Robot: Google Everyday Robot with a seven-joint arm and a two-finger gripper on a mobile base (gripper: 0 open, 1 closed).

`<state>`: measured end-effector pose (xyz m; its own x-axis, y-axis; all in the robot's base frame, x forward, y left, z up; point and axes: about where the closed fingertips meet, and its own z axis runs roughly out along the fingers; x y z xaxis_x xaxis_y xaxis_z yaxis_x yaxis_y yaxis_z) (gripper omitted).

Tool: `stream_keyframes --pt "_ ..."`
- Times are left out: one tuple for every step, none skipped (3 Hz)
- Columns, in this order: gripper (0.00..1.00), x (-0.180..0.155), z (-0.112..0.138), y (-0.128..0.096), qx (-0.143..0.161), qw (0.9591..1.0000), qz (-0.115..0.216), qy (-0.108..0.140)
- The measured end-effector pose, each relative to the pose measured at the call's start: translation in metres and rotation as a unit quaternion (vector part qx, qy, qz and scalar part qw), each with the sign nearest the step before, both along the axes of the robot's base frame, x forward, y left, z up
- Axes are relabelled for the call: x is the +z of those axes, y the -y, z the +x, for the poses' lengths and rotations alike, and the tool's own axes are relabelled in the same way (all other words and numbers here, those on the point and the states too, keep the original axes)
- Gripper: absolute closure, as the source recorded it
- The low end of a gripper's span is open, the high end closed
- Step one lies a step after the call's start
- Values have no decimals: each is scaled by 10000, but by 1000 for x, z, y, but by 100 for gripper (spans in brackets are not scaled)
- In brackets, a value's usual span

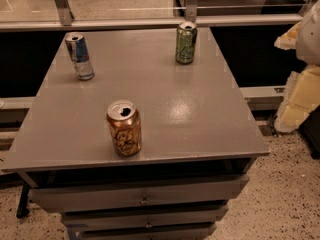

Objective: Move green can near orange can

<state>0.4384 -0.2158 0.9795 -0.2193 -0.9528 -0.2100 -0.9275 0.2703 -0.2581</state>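
The green can point(186, 43) stands upright near the table's far edge, right of centre; its body is olive-green with pale markings and a silver top. The orange can point(124, 128) stands upright near the front edge, left of centre; its body is coppery-orange with dark markings and an open silver top. The two cans are far apart. My gripper point(300, 96) shows as pale white and yellow shapes at the right edge of the view, beside the table and off its surface, well away from both cans. It holds nothing that I can see.
A slim blue-and-silver can point(80, 56) stands at the far left of the grey table point(200, 114). Drawers sit below the table's front edge. A rail with metal posts point(150, 23) runs behind the table. Speckled floor lies to the right.
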Motion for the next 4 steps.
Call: stream_keyframes --pt "0 1 0 0 2 10000 15 30" --pt "0 -8 16 -3 -12 9993 320 185" --pt "0 -30 58 -16 47 9933 1043 504" --pt "0 -51 108 -33 4 9799 1834 785"
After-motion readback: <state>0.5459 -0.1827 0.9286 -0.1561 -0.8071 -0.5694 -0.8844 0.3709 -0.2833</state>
